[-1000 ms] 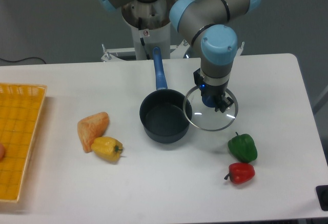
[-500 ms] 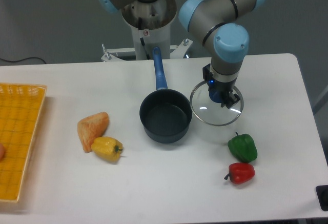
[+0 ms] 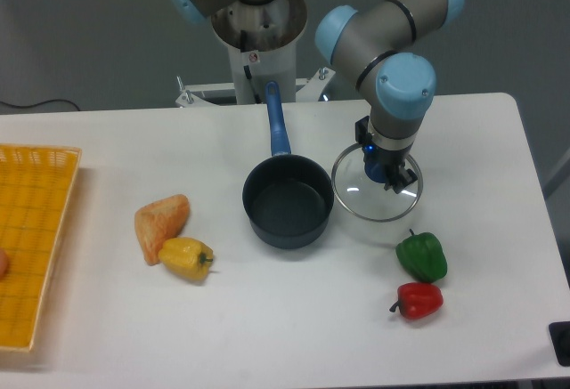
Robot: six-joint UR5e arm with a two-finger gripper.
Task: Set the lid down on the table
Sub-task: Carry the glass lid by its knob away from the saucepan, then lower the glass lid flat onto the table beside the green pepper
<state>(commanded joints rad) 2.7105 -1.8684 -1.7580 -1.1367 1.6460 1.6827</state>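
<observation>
Gripper (image 3: pixel 388 173): pointing straight down over the lid's centre, fingers closing on the small dark knob there and hiding most of it; holding the lid.

Lid (image 3: pixel 377 200): round clear glass disc with a thin metal rim, held roughly level with its flat face turned up; being round, it is showing no long axis. It is just right of the saucepan, its left edge almost meeting the pan's rim. It is hanging clear above the table.

Arm: reaching from the base behind the saucepan, folding forward and to the right, with the blue-capped wrist standing vertical above the lid.

Saucepan (image 3: pixel 288 200): dark blue, open, handle pointing away toward the robot base.

Table (image 3: pixel 267 318): white, carrying everything listed except the held lid.

Green pepper (image 3: pixel 421 256): right and nearer of the saucepan, just beyond the lid.

Red pepper (image 3: pixel 418 300): further toward the front from the saucepan, just beside the green one.

Yellow pepper (image 3: pixel 186 258): left of the saucepan, touching a bread-like piece (image 3: pixel 161 223).

Yellow woven tray (image 3: pixel 34 238): far left of the saucepan.
</observation>
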